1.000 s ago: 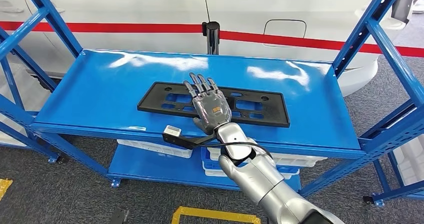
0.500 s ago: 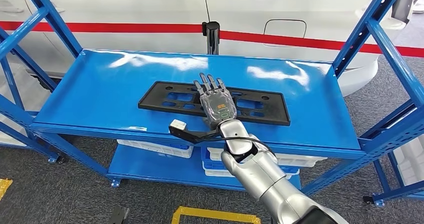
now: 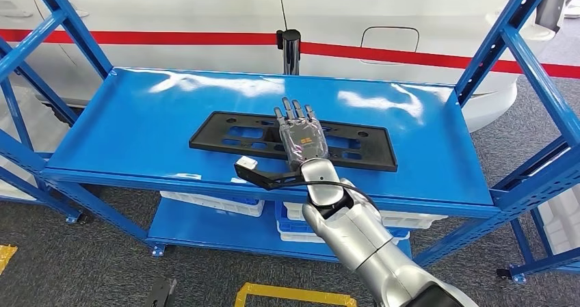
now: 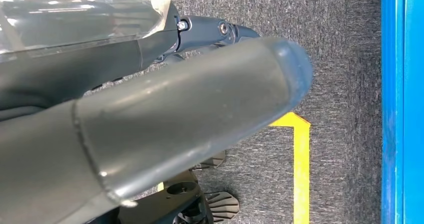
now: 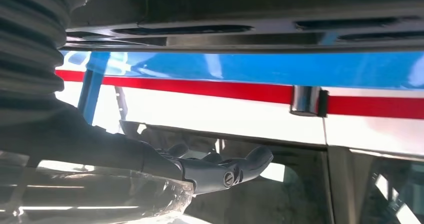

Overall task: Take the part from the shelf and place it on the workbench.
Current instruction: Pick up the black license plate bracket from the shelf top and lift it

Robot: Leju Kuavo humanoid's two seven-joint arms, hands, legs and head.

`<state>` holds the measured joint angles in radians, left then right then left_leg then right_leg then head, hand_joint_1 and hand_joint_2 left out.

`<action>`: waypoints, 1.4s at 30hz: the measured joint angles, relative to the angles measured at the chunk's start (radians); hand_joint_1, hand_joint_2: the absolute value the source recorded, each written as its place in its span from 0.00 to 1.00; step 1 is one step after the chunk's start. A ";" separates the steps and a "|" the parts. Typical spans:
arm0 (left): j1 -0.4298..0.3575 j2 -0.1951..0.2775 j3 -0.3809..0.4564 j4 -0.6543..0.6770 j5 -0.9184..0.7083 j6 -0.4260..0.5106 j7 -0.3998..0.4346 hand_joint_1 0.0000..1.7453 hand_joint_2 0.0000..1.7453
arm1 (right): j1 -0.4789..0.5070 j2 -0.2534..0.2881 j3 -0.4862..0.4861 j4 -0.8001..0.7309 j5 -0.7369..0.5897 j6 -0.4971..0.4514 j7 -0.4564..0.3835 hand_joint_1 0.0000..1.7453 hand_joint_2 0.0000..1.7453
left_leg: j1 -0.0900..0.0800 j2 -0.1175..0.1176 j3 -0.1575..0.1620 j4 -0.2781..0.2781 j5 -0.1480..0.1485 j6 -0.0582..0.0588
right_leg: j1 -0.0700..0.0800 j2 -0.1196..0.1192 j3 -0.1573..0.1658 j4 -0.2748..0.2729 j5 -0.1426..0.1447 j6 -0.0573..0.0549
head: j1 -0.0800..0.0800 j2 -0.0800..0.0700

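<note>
The part [image 3: 226, 135] is a long flat black plate with cut-outs, lying lengthwise on the top blue shelf [image 3: 130, 126]. My right hand [image 3: 301, 139] hovers over the plate's middle, palm down, fingers stretched out and apart, holding nothing. In the right wrist view the part [image 5: 250, 14] spans the picture, with a gap between it and my fingers [image 5: 220, 171]. My left hand [image 4: 150, 119] hangs beside the shelf above the carpet, its thumb and fingers extended and holding nothing.
Blue uprights [image 3: 509, 44] frame the shelf on both sides. A white car, a red barrier belt and a black post [image 3: 291, 50] stand behind it. White bins [image 3: 205, 203] sit on the lower shelf. Yellow tape [image 3: 294, 295] marks the grey carpet.
My right hand has moved slightly to the right, still over the plate's middle. The plate has not moved.
</note>
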<state>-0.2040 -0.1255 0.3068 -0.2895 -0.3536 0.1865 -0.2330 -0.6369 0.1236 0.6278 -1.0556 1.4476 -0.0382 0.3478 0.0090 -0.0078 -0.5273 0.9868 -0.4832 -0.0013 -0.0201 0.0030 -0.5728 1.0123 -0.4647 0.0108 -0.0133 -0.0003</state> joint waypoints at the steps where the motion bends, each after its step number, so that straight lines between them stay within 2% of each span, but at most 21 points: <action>1: 0.000 0.000 -0.002 0.000 0.003 0.000 0.000 0.00 0.00 | 0.000 0.000 0.000 -0.001 0.003 0.004 0.005 0.00 1.00 | 0.000 0.000 0.000 0.000 0.000 0.000 | 0.000 0.000 0.000 0.000 0.000 0.000 | 0.000 0.000; 4: 0.000 0.000 -0.003 0.000 0.005 0.000 0.000 0.00 0.00 | 0.000 0.000 0.000 -0.001 0.005 0.008 0.011 0.00 1.00 | 0.000 0.000 0.000 0.000 0.000 0.000 | 0.000 0.000 0.000 0.000 0.000 0.000 | 0.000 0.000; 6: 0.000 0.000 -0.004 -0.001 0.006 0.000 0.000 0.00 0.00 | 0.000 0.000 0.000 -0.001 0.007 0.010 0.013 0.05 1.00 | 0.000 0.000 0.000 0.000 0.000 0.000 | 0.000 0.000 0.000 0.000 0.000 0.000 | 0.000 0.000; 7: 0.000 0.000 -0.004 -0.001 0.009 0.001 0.001 0.00 0.00 | 0.000 0.000 0.000 -0.001 0.009 0.014 0.016 0.18 1.00 | 0.000 0.000 0.000 0.000 0.000 0.000 | 0.000 0.000 0.000 0.000 0.000 0.000 | 0.000 0.000; 10: 0.000 -0.002 -0.006 -0.002 0.022 0.009 0.007 0.00 0.00 | 0.000 -0.001 -0.001 -0.002 0.023 0.036 0.036 0.75 1.00 | 0.000 0.000 0.000 0.000 0.000 0.000 | 0.000 0.000 0.000 0.000 0.000 0.000 | 0.000 0.000; 11: 0.000 -0.002 -0.008 -0.004 0.024 0.010 0.009 0.00 0.00 | 0.000 -0.002 -0.002 -0.002 0.027 0.045 0.041 0.84 1.00 | 0.000 0.000 0.000 0.000 0.000 0.000 | 0.000 0.000 0.000 0.000 0.000 0.000 | 0.000 0.000; 14: 0.001 -0.002 -0.019 -0.008 0.024 0.006 0.010 0.00 0.00 | 0.000 -0.002 -0.004 -0.001 0.033 0.064 0.046 0.88 1.00 | 0.000 0.000 0.000 0.000 0.000 0.000 | 0.000 0.000 0.000 0.000 0.000 0.000 | 0.000 0.000; 25: 0.001 0.000 -0.030 -0.008 0.033 0.007 0.002 0.00 0.00 | 0.000 -0.002 -0.004 -0.001 0.038 0.075 0.047 0.92 1.00 | 0.000 0.000 0.000 0.000 0.000 0.000 | 0.000 0.000 0.000 0.000 0.000 0.000 | 0.000 0.000; 29: 0.001 0.001 -0.042 -0.008 0.070 0.022 -0.005 0.00 0.00 | -0.015 -0.001 0.007 0.009 0.043 0.081 0.044 0.99 1.00 | 0.000 0.000 -0.001 0.000 0.000 0.000 | 0.000 0.000 0.000 0.000 0.000 0.000 | 0.000 0.000; 34: 0.001 0.002 -0.057 -0.008 0.094 0.035 -0.008 0.00 0.00 | -0.019 0.001 0.021 0.012 0.024 0.025 0.016 1.00 1.00 | 0.000 0.000 -0.001 0.000 0.000 0.000 | 0.000 0.000 0.000 0.000 0.000 0.000 | 0.000 0.000; 42: 0.001 0.005 -0.076 -0.008 0.102 0.037 -0.007 0.00 0.00 | -0.010 0.012 0.002 -0.023 -0.106 -0.040 -0.048 1.00 1.00 | 0.000 0.000 -0.001 0.000 0.000 0.000 | 0.000 0.000 0.000 0.000 0.000 0.000 | 0.000 0.000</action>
<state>-0.2033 -0.1204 0.2310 -0.2976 -0.2513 0.2232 -0.2401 -0.6470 0.1355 0.6301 -1.0790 1.3418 -0.0784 0.2993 0.0090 -0.0079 -0.5282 0.9868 -0.4832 -0.0013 -0.0200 0.0029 -0.5733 1.0123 -0.4648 0.0108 -0.0132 -0.0003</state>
